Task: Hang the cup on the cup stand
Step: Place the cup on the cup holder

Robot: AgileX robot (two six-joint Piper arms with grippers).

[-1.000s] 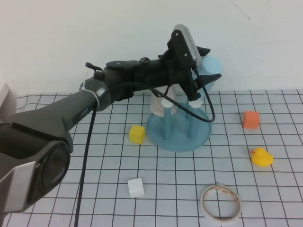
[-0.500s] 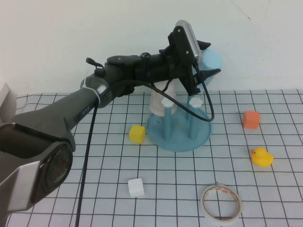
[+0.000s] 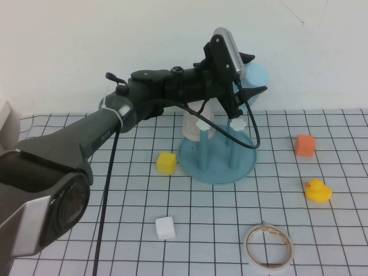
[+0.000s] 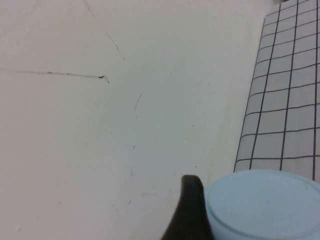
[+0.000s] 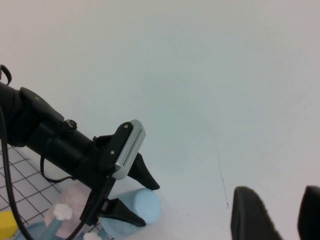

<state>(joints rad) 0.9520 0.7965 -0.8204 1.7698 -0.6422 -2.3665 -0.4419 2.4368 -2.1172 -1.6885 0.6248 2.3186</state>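
The light blue cup (image 3: 257, 75) hangs sideways in the air above the back right of the cup stand, held between the fingers of my left gripper (image 3: 253, 76), which is shut on it. The stand's teal base (image 3: 217, 164) rests on the grid mat, with two upright pegs topped by white flower caps (image 3: 237, 123). The left wrist view shows the cup's flat bottom (image 4: 260, 205) beside one dark finger (image 4: 190, 210). In the right wrist view the cup (image 5: 142, 206) sits between the left fingers. My right gripper (image 5: 282, 220) is open and empty, facing the wall.
A pale pink cup (image 3: 191, 123) sits on the stand's left side. On the mat lie a yellow block (image 3: 166, 163), a white block (image 3: 165, 228), an orange block (image 3: 305, 145), a rubber duck (image 3: 317, 190) and a tape roll (image 3: 268, 247). The white wall is close behind.
My left gripper has lifted the cup a little higher above the stand's pegs. Everything on the mat has stayed put.
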